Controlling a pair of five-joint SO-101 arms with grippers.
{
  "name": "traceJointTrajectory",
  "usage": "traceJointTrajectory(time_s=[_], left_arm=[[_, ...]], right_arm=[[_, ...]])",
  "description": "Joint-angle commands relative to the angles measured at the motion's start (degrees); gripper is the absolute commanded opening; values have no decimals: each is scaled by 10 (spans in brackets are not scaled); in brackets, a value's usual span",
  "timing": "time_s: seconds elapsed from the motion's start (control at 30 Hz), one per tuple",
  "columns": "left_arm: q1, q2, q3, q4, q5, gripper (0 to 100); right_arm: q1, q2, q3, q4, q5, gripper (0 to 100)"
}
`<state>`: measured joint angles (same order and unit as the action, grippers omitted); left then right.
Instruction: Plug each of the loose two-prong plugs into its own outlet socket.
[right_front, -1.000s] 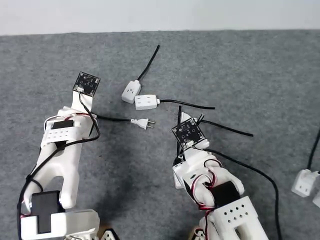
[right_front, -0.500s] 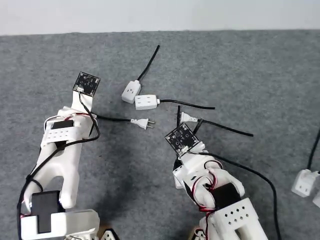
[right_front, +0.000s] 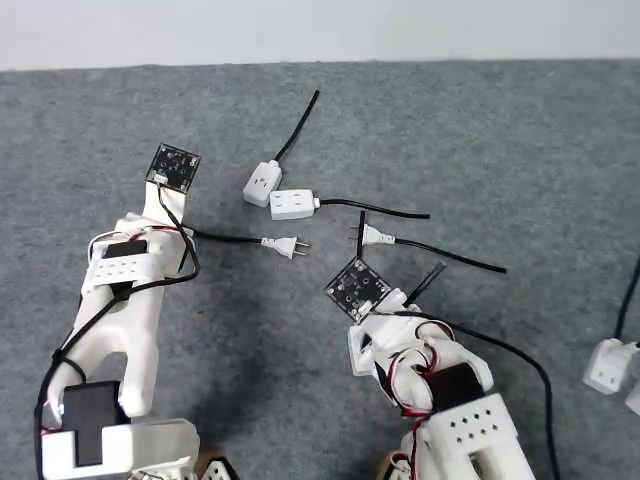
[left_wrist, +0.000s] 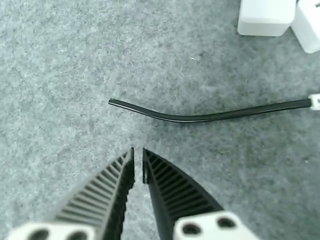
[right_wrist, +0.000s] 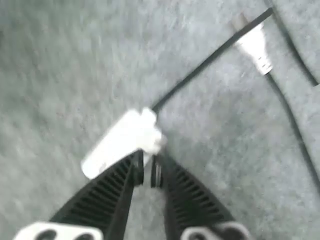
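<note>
Two white two-prong plugs lie mid-table: one (right_front: 285, 245) whose black cord (left_wrist: 200, 116) runs toward the left arm, another (right_front: 373, 236) (right_wrist: 253, 46) with its cord trailing right. Two white sockets (right_front: 262, 182) (right_front: 292, 204) sit close together behind them, seen also in the left wrist view. My left gripper (left_wrist: 138, 152) is shut over bare carpet just short of that cord's free end. My right gripper (right_wrist: 146, 170) is shut, its tips holding a third white plug at the end of a third white socket (right_wrist: 122, 142) whose black cord (right_wrist: 200, 67) runs past the second plug's prongs.
Grey carpet (right_front: 480, 140) covers the table up to a pale wall at the back. Another white socket (right_front: 607, 365) with a black cord lies at the right edge. A short black cord end (right_front: 428, 282) lies beside the right arm.
The right arm has drawn back toward the front, uncovering the second plug it was over. The left arm, the two mid-table plugs and the far sockets have stayed put.
</note>
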<state>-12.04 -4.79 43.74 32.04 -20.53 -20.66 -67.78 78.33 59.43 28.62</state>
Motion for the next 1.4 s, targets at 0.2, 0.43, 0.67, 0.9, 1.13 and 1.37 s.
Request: traceJointTrajectory(time_s=[0.2, 0.43, 0.67, 0.9, 1.13, 1.37], left_arm=[[4, -4, -28, 2, -9, 31], [4, -4, -28, 1, -9, 31], [4, -4, -28, 1, -9, 31], [4, -4, -28, 1, -9, 31], [4, -4, -28, 1, -9, 31], [4, -4, -28, 1, -9, 31]], right_arm=[[-30, 249, -108, 1, -43, 9], [-15, 284, -182, 54, -95, 155], [-5, 290, -331, 187, -167, 255], [-99, 291, -380, 233, -303, 255], [-194, 290, -337, 170, -303, 254], [-148, 291, -296, 134, -308, 256]])
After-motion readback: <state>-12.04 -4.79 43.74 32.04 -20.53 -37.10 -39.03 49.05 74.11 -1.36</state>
